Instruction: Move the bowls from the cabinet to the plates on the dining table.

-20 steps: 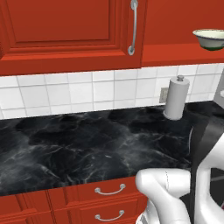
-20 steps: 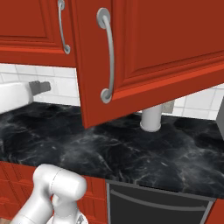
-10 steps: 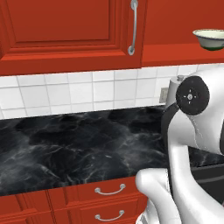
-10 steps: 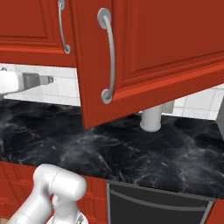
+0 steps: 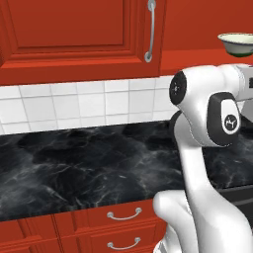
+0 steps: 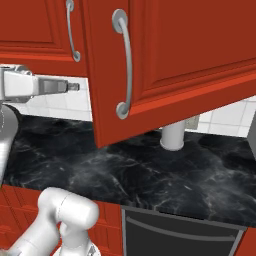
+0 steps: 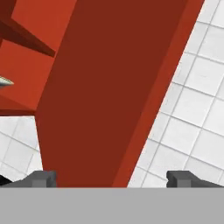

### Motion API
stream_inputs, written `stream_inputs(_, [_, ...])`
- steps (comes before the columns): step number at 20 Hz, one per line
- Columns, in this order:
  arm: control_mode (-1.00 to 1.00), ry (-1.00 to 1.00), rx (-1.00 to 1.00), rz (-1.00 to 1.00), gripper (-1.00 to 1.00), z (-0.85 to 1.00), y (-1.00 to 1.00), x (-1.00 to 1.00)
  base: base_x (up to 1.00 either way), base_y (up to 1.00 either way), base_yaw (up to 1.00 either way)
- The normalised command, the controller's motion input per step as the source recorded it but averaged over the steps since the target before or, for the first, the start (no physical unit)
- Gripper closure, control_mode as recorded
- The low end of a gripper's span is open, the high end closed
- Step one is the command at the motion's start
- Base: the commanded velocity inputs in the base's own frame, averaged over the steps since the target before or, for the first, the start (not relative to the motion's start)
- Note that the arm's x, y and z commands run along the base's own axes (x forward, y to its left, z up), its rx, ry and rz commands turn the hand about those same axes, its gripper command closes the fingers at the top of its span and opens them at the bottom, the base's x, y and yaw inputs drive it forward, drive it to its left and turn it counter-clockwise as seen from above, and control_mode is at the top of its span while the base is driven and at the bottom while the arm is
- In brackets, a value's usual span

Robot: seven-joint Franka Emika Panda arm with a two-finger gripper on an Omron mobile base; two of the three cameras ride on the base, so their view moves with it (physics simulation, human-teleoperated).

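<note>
White wall tiles back a black marble counter with red drawers beneath it, and above hangs the red cabinet, one door closed and the other door swung open toward us. We see the fingers spread wide apart, nothing between them and nothing touching them; each dark tip sits at the bottom of the hand view with a broad gap to the other. Straight ahead of the fingers is the edge and inner face of the open door, with tiled wall showing on either side of it. In the right base view the fingers point level toward that door's near edge, close to it but apart from it, just below the silver handle of the closed door. One cream bowl with a green base stands upright on the cabinet shelf, above and beyond the fingers; in the hand view only a sliver of its rim shows, off toward the left tip's side. A white cylinder stands on the counter beyond the open door.
</note>
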Motion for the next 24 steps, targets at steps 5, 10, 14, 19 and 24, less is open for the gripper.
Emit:
stream_inputs(5, [-1.00, 0.01, 0.00, -0.20, -1.00, -0.04, -0.29, 0.34, 0.00, 0.00, 0.00])
stream_inputs(10, [-1.00, 0.00, 0.00, -0.17, -1.00, -0.04, -0.42, 0.21, 0.00, 0.00, 0.00])
stream_inputs(14, [-1.00, 0.00, 0.00, -0.15, -1.00, -0.01, -0.47, 0.06, 0.00, 0.00, 0.00])
stream_inputs(19, [-1.00, 0.00, 0.01, -0.14, -1.00, 0.00, -0.53, 0.00, 0.00, 0.00, 0.00])
stream_inputs(24, [-1.00, 0.00, 0.02, -0.14, -1.00, -0.01, -0.60, -0.02, 0.00, 0.00, 0.00])
